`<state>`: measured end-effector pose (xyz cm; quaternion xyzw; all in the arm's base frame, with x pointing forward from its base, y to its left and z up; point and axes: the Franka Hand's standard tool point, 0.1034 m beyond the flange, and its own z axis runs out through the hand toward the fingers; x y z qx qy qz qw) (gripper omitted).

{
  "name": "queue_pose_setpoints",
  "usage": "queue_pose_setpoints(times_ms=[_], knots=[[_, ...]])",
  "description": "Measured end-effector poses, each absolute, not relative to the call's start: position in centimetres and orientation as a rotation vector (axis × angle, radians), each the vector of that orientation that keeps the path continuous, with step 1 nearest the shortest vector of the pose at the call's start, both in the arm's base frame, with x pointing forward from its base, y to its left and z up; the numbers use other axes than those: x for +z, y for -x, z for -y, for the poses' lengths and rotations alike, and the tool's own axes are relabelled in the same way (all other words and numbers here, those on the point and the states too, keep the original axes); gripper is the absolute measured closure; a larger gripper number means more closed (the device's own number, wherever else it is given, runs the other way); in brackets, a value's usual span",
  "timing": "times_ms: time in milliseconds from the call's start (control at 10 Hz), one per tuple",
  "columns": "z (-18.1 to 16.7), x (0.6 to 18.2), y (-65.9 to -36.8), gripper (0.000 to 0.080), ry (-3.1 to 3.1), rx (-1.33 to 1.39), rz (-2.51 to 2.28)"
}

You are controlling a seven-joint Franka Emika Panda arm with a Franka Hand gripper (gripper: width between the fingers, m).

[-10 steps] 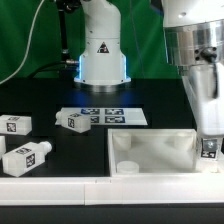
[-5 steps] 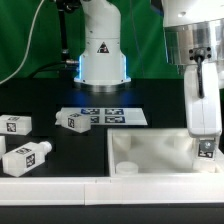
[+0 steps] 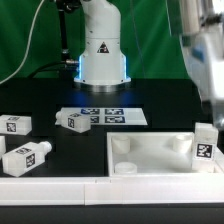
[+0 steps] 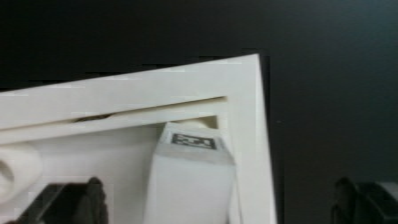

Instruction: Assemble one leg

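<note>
Leg stands upright in tray corner near table's front edge. Gripper raised above it, fingers apart, apparently holding nothing; view blurred.

Lit evenly and brightly from above in the exterior view, with soft shadows only. Slightly overexposed on the white tray and the marker board, detail washed out there. Sharp enough on the tags of the three legs at that view's left; motion-blurred on the arm at the right edge. Blue glow at the robot base.

Soft and grainy throughout in the wrist view. Blown-out white on the tray wall; deep, featureless black around it. Dim and out of focus on the gripper fingers, near the lens.
</note>
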<state>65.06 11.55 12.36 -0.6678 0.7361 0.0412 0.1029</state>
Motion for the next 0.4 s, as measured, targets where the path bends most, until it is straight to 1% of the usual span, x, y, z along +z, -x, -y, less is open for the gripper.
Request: queue_pose_setpoints(times_ms=[100, 400], knots=[[-11.84, 12.93, -65.4, 0.0151, 1.997, 0.127, -2.143], [-11.85, 12.55, -65.36, 0.015, 1.997, 0.123, -2.144]])
